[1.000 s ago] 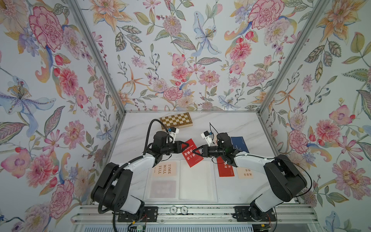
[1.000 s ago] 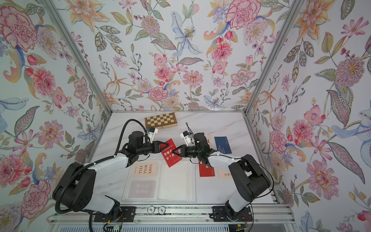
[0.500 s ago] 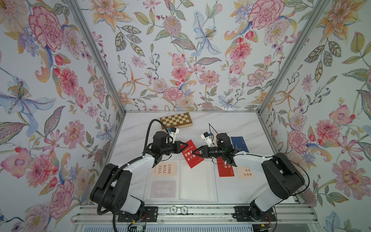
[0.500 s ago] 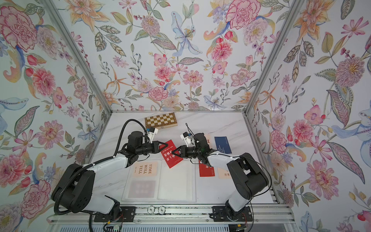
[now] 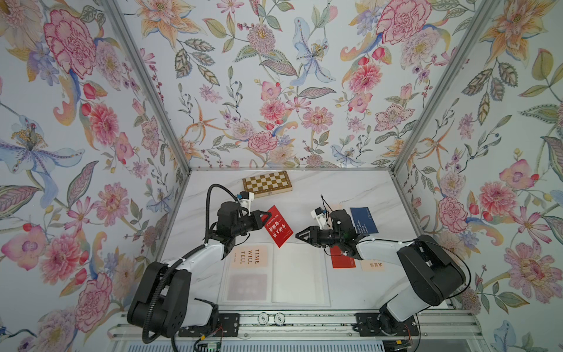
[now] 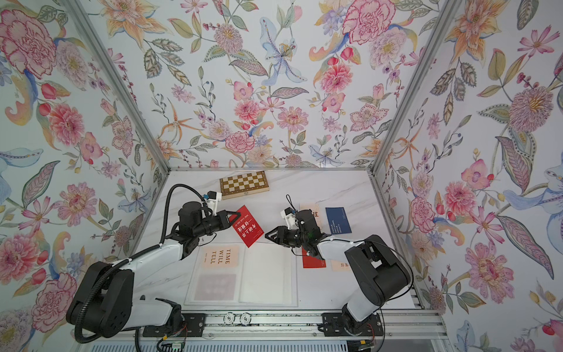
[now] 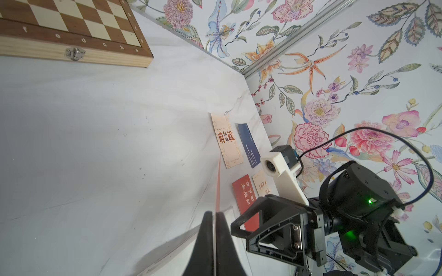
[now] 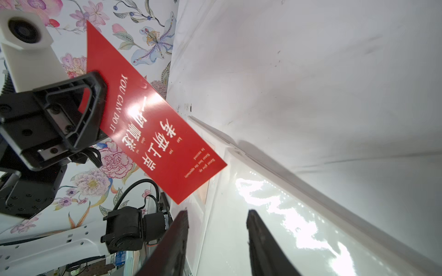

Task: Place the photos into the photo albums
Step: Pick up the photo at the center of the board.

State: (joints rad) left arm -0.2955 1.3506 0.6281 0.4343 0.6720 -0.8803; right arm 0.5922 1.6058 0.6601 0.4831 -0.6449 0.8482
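While the left pincer (image 5: 264,217) grips a red photo (image 5: 278,228), right pincer (image 5: 298,235) stands parted.

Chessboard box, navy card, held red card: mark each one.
Chessboard box (image 5: 267,184), in a top view, middle of its checkered lid.
Navy card (image 5: 364,220), in a top view, its centre.
Held red card (image 8: 153,133), right wrist view, printed face.

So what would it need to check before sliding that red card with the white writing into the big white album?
1. Left gripper shut on the red card with white writing: ok, pinching near one corner.
2. Right gripper clear of that card: ok, jaws apart, empty.
3. Large white photo album lying open: ok.
4. Page nearer the right arm free: ok, looks blank.
5. Card squared to a sleeve: not ok, it hangs slanted.
6. Sleeve mouth open: cannot tell.
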